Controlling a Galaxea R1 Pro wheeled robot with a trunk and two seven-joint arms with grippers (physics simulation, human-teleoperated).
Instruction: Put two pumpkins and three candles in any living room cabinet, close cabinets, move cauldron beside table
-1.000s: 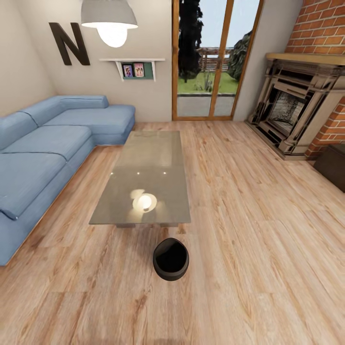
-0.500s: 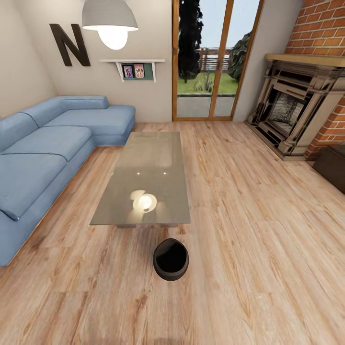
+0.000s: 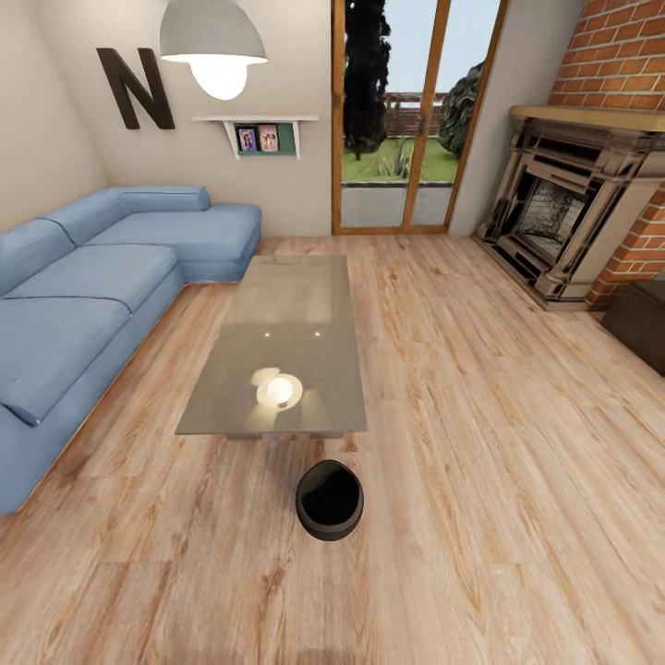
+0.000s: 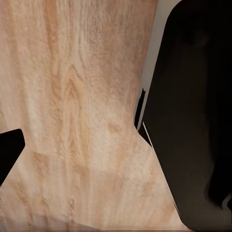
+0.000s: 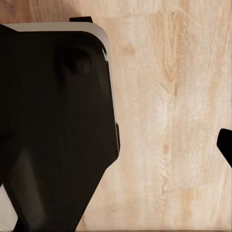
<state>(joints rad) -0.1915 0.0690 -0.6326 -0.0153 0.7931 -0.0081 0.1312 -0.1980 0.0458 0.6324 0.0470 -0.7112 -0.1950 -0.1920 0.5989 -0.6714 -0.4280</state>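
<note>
Cauldron hasn't budged since a second ago, sitting on the wood floor just off the near end of the coffee table. Blue sofa left, fireplace right. Can't tell either hand's state.

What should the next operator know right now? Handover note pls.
Pincers: both wrist views look down at the wood floor; open or shut can't be told.
Cauldron: upright on the floor, just off the near end of the grey coffee table, close but apart.
Done: cauldron reads as next to the table.
Left: pumpkins, candles and cabinet state can't be judged from these views; check them. Blue sofa on the left, fireplace on the right.
</note>
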